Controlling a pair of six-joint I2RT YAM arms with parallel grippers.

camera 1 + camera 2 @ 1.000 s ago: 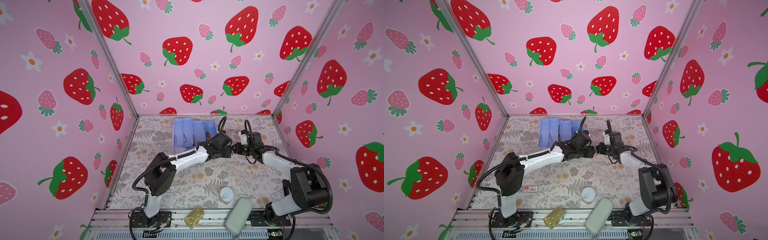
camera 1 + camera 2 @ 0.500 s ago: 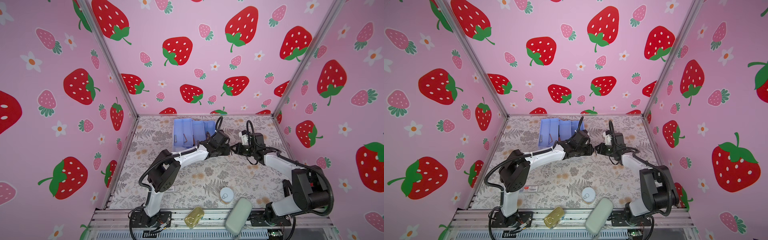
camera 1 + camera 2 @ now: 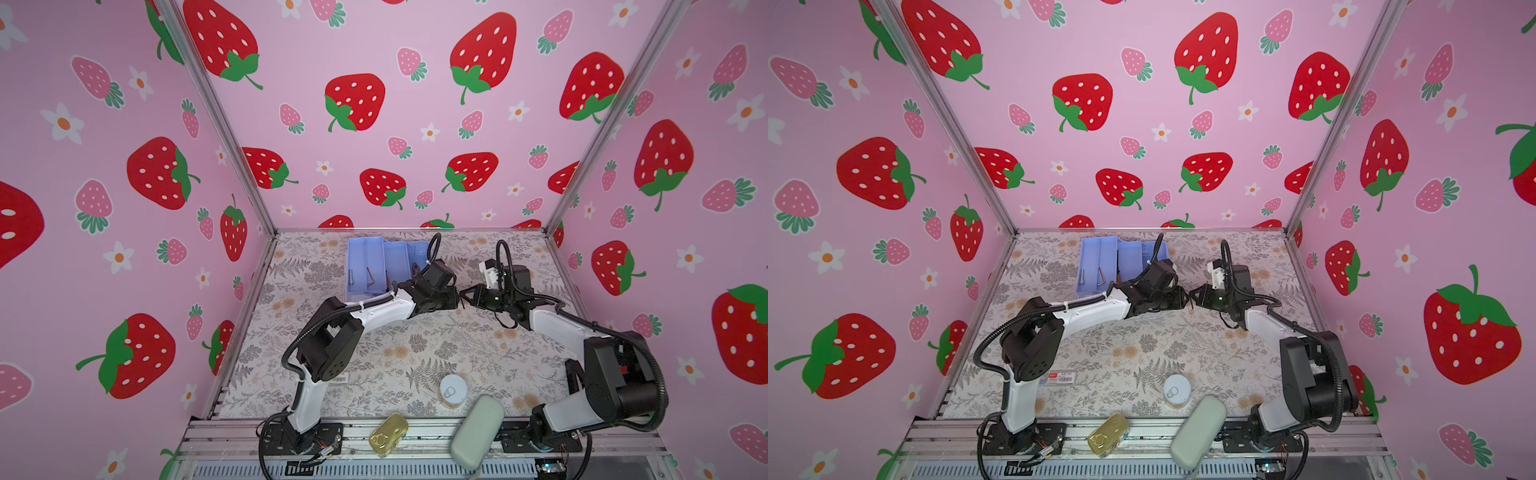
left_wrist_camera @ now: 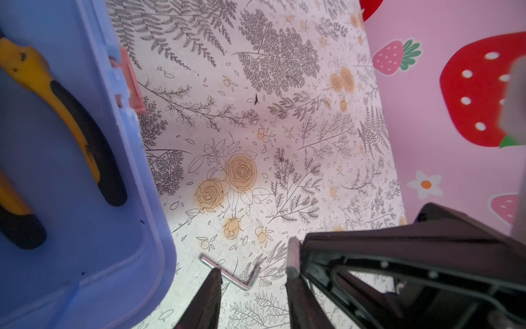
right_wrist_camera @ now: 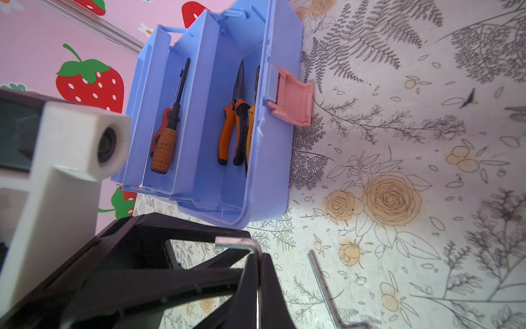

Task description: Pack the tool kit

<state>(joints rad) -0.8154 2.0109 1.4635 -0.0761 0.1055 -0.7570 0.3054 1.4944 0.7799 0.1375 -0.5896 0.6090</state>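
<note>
Tool kit point(image 3: 365, 249) open at upper middle of top view, trays fanned for loading. Pliers point(image 5: 233, 128) and screwdriver point(image 5: 168, 136) already inside.
Right pincer point(image 5: 257, 259) clamped shut on hex key point(image 5: 236, 242), lifted off desk point(image 3: 415, 345).
Left pincer point(image 4: 253, 263) partly open, empty, straddling second hex key point(image 4: 227, 275) lying flat beside kit. Likely lining up pickup.

A staged robot test booth, not a home: strawberry-print panels point(image 3: 374, 104) between aluminium posts point(image 3: 228, 137) box in a floral-papered table point(image 3: 415, 332), with a left arm point(image 3: 376, 313) and right arm point(image 3: 557, 328) bolted to a slotted rail point(image 3: 216, 436) along its front edge.
</note>
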